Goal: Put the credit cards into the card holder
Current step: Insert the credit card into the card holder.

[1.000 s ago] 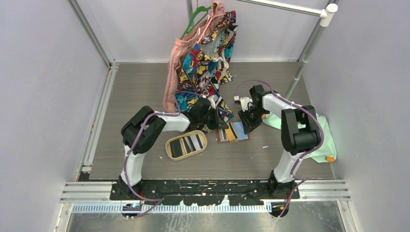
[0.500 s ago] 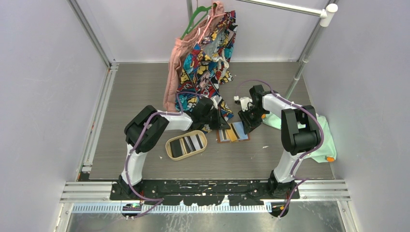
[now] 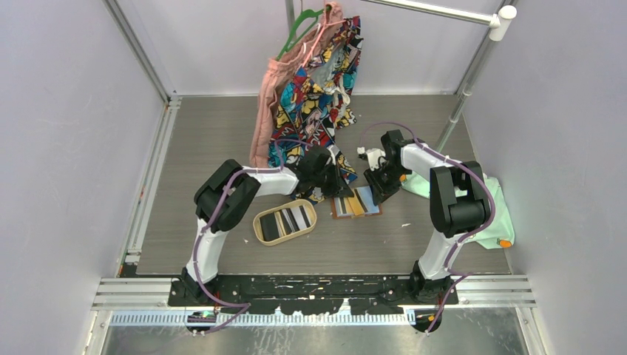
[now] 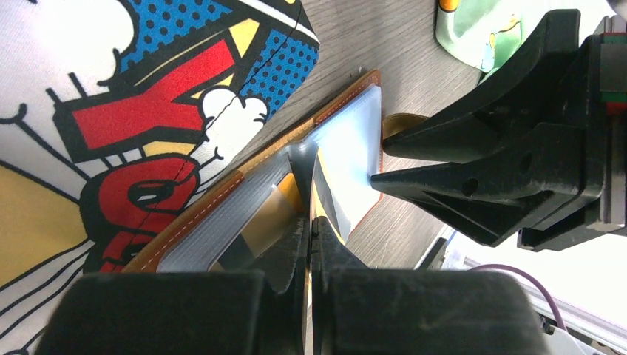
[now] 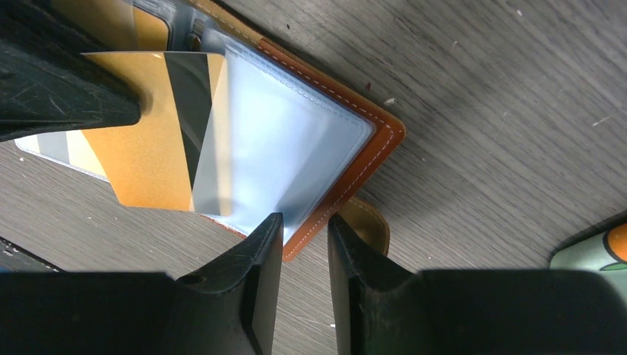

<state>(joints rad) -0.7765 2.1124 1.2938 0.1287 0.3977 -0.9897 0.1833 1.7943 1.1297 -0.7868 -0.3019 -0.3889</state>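
Left wrist view shows the left fingers (image 4: 310, 225) pressed together, clamped on the near edge of a yellow card (image 5: 144, 159) with a black stripe. The card runs straight out from their tips, seen almost edge-on. Just past the tips its far end lies against the clear plastic sleeves of the card holder (image 5: 373, 140), a tan-brown leather wallet spread open on the table (image 5: 480, 96). I cannot tell how far the card sits inside a sleeve. Another yellow card (image 5: 151, 29) shows in a pocket further along the holder. To the left of these fingers, a comic-print cloth (image 4: 148, 111) lies against the holder's stitched border.

Facing them from across the holder, the right fingers (image 4: 399, 161) stand a little apart, their tips down at the holder's outer edge, just beside its rounded snap tab (image 5: 366, 222). Bare table shows in the gap between them, and I cannot tell whether they pin the leather.

From above, an oval wooden tray (image 3: 260, 222) sits on the table near the left fingers, on their near-left side, with black and striped cards (image 3: 287, 220) lying flat in it. Out to the right of the right fingers, a mint-green cloth (image 3: 494, 214) lies partly under that arm. Beyond both pairs of fingers, the comic-print cloth hangs from a pink hanger and a pink garment (image 3: 265, 111) from a green one (image 3: 294, 33).
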